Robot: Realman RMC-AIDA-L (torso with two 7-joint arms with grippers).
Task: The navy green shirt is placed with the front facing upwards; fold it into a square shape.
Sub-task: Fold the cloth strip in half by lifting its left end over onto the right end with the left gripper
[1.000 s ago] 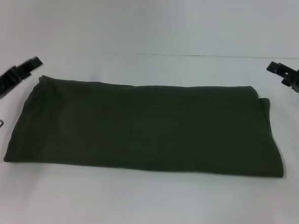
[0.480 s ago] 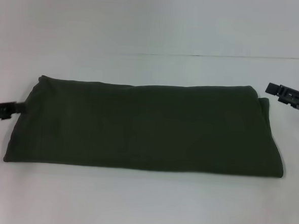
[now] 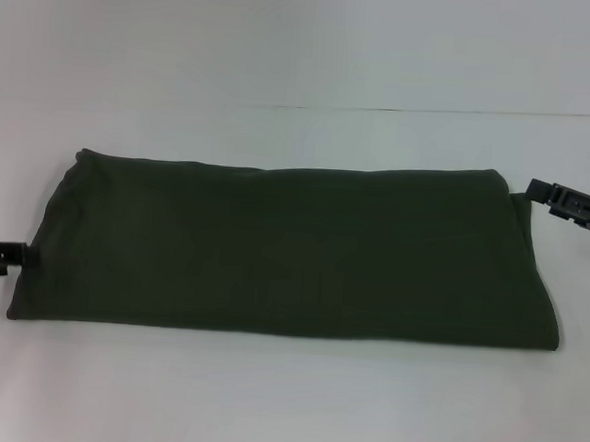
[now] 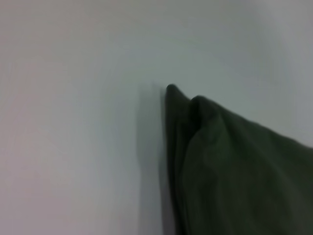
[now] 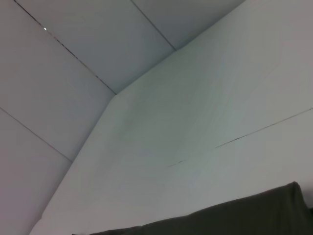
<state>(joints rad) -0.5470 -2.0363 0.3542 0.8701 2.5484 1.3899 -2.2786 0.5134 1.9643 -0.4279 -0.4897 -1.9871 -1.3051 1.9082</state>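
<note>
Now, line by line:

Shirt: the navy green shirt (image 3: 288, 249) lies on the white table (image 3: 284, 401) in front of the robot, already folded into a long, wide band – plain dark olive cloth uppermost, no print showing.
Shape: roughly a flattened rectangle, wider toward the near edge, with rounded far corners and a second layer peeking out at its right end.
Texture: soft matte fabric, smooth with only faint ripples; the table is a pale, even surface with a thin seam line running across behind the shirt.
Left gripper: the left gripper (image 3: 0, 255) sits low at the shirt's left edge, touching or just beside the near-left corner; I cannot tell whether its fingers are apart or together.
Right gripper: the right gripper (image 3: 571, 206) hangs just beside the shirt's far-right corner, not clearly touching it; its finger state cannot be told either.
Left wrist view only: a close look at a shirt corner (image 4: 230, 166) – stacked layers ending in a rounded point on the table.
Right wrist view only: a strip of the shirt's edge (image 5: 230, 218) low in the picture, then bare table and panelled wall beyond.
</note>
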